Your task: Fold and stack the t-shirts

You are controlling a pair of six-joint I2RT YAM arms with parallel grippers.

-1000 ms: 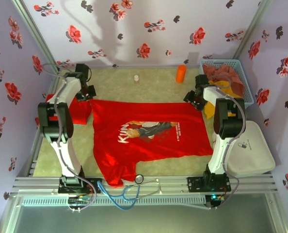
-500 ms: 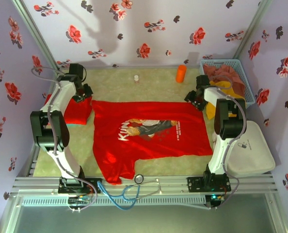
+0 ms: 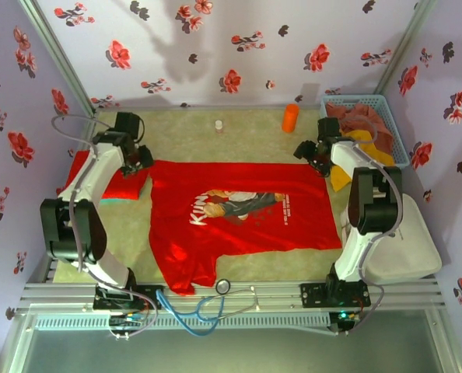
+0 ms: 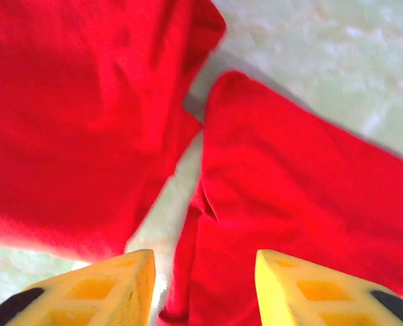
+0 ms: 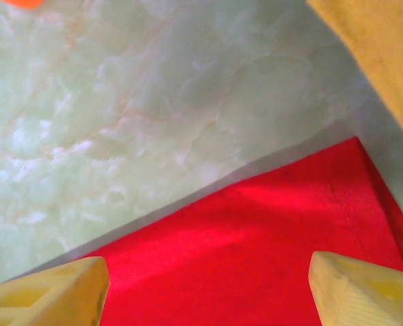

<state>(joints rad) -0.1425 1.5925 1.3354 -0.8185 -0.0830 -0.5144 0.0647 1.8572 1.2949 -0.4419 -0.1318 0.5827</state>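
Observation:
A bright red t-shirt (image 3: 239, 214) with a small picture and white lettering lies spread flat in the middle of the table. A second red t-shirt (image 3: 110, 180) lies folded at the left. My left gripper (image 3: 141, 158) hovers over the spread shirt's far left corner, next to the folded one. In the left wrist view its yellow fingers (image 4: 113, 288) stand open above the gap between the folded shirt (image 4: 72, 122) and the spread shirt (image 4: 310, 190). My right gripper (image 3: 312, 158) hangs wide open over the shirt's far right corner (image 5: 256, 251), holding nothing.
A blue basket (image 3: 389, 103) of clothes stands at the back right, with a yellow cloth (image 3: 338, 177) beside it. An orange cylinder (image 3: 291, 118) and a small bottle (image 3: 218, 125) stand at the back. A white box (image 3: 398, 241) sits at the right; a blue stethoscope (image 3: 208, 305) lies along the front rail.
My left gripper has opened and let go of the shirt's far left corner, and the left arm's elbow has swung out left. My right gripper has opened wider.

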